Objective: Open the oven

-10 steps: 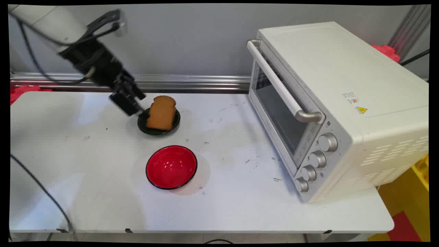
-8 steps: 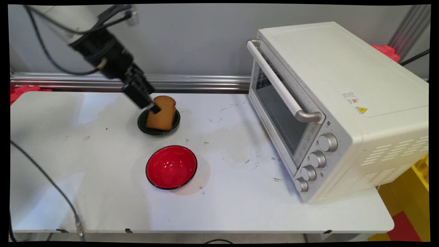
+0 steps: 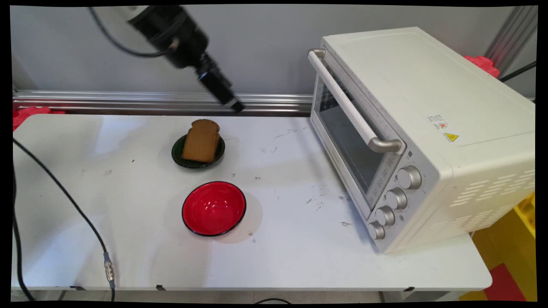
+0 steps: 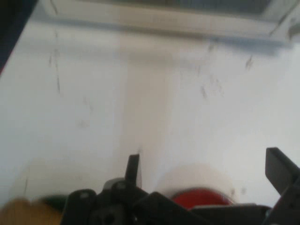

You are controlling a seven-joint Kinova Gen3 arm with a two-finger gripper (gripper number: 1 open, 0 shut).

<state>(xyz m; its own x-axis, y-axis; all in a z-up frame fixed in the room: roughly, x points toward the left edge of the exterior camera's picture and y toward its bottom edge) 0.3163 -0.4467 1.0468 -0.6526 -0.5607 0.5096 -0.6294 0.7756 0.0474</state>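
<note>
The end effector (image 3: 234, 105) hangs released and empty, raised above the desk (image 3: 278, 256). The bread slice (image 3: 200, 140) rests on a dark green plate (image 3: 177, 155) below and left of it, well apart.

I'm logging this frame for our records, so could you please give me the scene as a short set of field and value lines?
Gripper: black two-finger gripper, raised above the table's far edge, open and empty
Nearest thing: slice of brown bread, lying on a small dark green plate, below and to the picture's left of the gripper, apart from it
Bowl: red bowl, empty, nearer the camera than the plate
Oven: white toaster oven, door shut, on the table's right side
Surface: white table
</note>
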